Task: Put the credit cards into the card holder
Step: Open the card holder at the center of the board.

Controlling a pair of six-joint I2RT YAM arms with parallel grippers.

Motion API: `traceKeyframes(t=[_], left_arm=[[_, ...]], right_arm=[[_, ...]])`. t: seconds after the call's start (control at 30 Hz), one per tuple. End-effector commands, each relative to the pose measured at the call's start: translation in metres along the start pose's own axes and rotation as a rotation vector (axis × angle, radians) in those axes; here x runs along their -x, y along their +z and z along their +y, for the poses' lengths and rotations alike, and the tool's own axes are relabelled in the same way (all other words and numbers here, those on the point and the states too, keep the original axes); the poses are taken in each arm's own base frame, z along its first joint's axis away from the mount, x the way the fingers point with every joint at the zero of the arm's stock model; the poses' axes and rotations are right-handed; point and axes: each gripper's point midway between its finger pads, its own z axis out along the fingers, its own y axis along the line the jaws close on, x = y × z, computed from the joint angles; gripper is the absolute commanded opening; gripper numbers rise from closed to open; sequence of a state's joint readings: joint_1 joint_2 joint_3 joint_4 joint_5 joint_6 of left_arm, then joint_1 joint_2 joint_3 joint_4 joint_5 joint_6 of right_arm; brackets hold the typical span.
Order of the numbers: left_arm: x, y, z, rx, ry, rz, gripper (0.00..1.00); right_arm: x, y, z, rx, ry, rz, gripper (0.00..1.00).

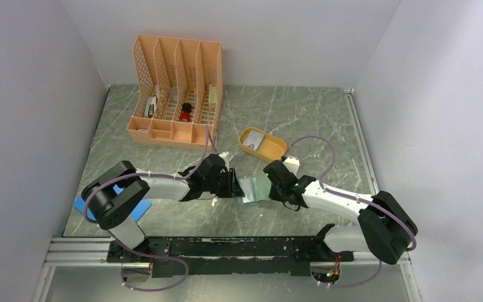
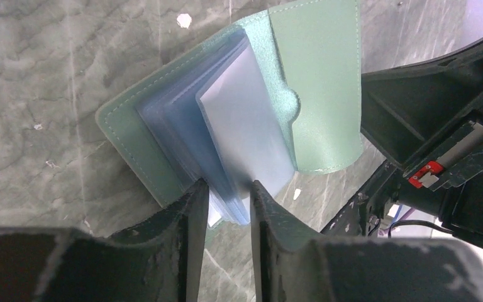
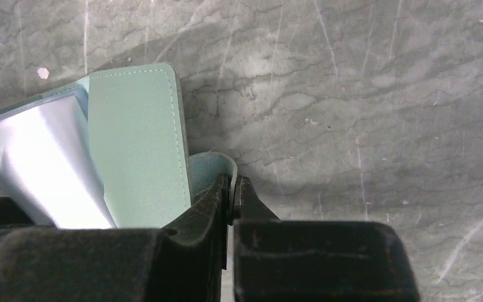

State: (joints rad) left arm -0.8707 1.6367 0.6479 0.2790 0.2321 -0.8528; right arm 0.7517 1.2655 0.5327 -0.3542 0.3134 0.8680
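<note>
**Holder spread between two claws, no card yet in hand**

On the table (image 1: 302, 113), in front of the rack (image 1: 176, 88) and right of the blue sheet (image 1: 139, 211), the holder (image 1: 255, 189) is seen lying open between the two arms, near the front middle. Its cover edge is clenched in the right claw (image 3: 233, 189), whose jaws are pressed together on the pale teal flap. The lower edge of the clear sleeves (image 2: 245, 126) is straddled by the left claw (image 2: 229, 192), jaws partly apart. Whether the sleeves are actually pinched cannot be told. The cards (image 1: 255, 139) are found in the orange tray (image 1: 282, 151), behind the holder and well apart from it.

The step in hand is judged to be opening a pocket. It would be done best if the cover were pinned flat by the right claw while a single sleeve, not the whole stack, is lifted by the left. A sleeve mouth should be left facing the tray, and pulling should be gentle so the holder is not dragged or folded shut.

Counted: one table, one rack, two arms, one sheet, one tray, one holder. Several sleeves are fanned, their exact number unclear. One pale card is made out in the tray; any beneath it are hidden.
</note>
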Motion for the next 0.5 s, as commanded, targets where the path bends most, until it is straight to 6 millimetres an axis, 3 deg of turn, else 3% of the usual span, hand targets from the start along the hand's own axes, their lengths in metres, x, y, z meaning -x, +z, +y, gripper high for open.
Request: traceKeyframes(t=[0.0,0.17,0.33,0.47], left_arm=[[0.007,0.003,-0.034,-0.136,0.027,-0.014,0.32],[0.006,0.007,-0.032,-0.135,0.030,-0.009,0.18],[0.005,0.011,-0.022,-0.089,0.029,-0.010,0.06],[0.003,0.015,-0.017,-0.074,0.019,-0.003,0.05]], right_arm=[[-0.021,0.005,-0.001,0.018,-0.014,0.085,0.00],[-0.020,-0.001,0.004,0.038,-0.026,0.095,0.00],[0.001,-0.022,0.007,0.052,-0.019,0.039,0.33],[0.020,-0.045,0.011,0.062,-0.011,-0.006,0.48]])
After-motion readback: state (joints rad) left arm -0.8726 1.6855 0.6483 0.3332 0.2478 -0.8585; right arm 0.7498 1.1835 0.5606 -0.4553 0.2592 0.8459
